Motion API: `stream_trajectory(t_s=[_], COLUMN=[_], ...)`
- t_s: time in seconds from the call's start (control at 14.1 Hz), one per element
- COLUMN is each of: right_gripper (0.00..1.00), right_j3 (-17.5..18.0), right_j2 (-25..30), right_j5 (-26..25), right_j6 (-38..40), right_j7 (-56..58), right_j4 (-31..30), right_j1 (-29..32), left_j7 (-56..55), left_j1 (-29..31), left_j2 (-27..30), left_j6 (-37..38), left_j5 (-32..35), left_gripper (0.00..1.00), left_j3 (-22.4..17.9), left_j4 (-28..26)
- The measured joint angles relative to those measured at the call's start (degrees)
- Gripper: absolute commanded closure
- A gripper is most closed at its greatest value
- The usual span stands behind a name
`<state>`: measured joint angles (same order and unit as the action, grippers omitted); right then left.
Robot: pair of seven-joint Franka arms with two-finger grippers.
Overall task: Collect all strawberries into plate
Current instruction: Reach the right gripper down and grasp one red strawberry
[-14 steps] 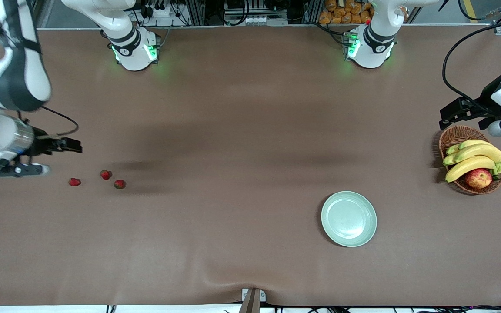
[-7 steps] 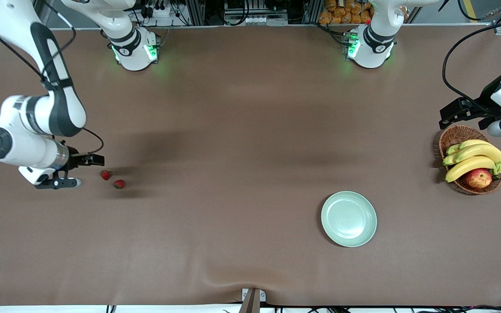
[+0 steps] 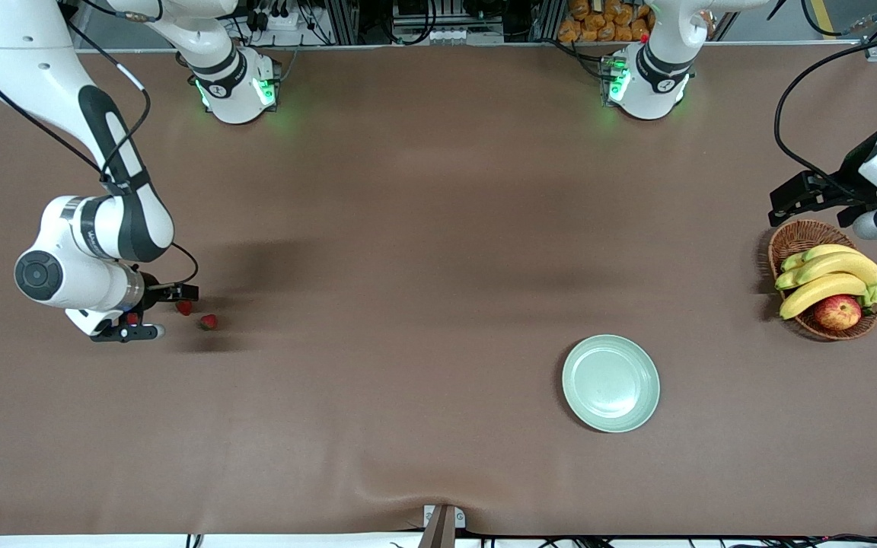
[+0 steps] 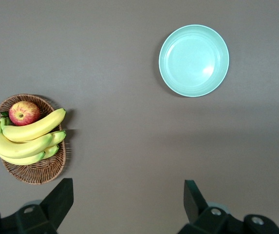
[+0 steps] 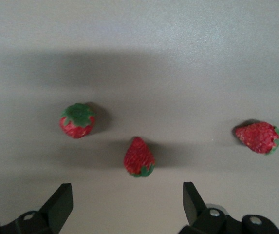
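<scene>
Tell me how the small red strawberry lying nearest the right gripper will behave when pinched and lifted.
The small red strawberry looks tiny and probably light, so the open right gripper above it should lift it easily. Its tapered, rounded body lies on its side, so it may roll or squirt out if pinched off-centre. The dimpled skin suggests fair grip, though I cannot tell whether it is soft.

At the left arm's end of your table, a wicker basket (image 3: 789, 237) holds bananas (image 3: 827, 275) and an apple (image 3: 837, 311).

One strawberry (image 3: 132, 317) mostly hidden under the right claw (image 3: 151, 310)
</scene>
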<state>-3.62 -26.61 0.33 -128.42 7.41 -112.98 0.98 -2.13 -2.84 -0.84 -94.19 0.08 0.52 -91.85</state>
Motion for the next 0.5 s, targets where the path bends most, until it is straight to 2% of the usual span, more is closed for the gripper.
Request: stream_trajectory(t_s=[0.5], right_gripper=[0.0], right_j3=[-0.19], right_j2=[-3.31], right_j5=[0.0], right_j6=[-4.41], right_j7=[0.36], right_j4=[0.0], right_j1=[0.49], left_j7=[0.0], left_j1=[0.1], left_j2=[-0.09], left_j6=[0.01], left_j5=[0.0], left_gripper=[0.0], left_j3=[0.0], left_j4=[-0.01])
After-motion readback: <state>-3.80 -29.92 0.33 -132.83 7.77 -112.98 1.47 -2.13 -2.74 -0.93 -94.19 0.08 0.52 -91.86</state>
